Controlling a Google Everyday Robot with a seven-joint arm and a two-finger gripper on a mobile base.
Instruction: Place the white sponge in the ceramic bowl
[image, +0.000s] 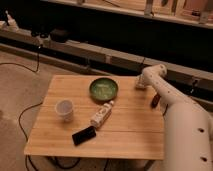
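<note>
The ceramic bowl (104, 89) is dark green with a lighter mottled inside and stands at the far middle of the wooden table (130, 127). My arm rises from the lower right and bends down to the table's far right edge. The gripper (141, 85) is there, to the right of the bowl and apart from it. A small off-white block, which looks like the white sponge (138, 84), shows at the gripper's tip, low over the table. I cannot tell whether the gripper holds it.
A white cup (64, 109) stands at the left of the table. A white labelled bottle (101, 114) lies in front of the bowl. A black phone (83, 135) lies near the front edge. A dark counter runs behind the table, and cables lie on the floor at the left.
</note>
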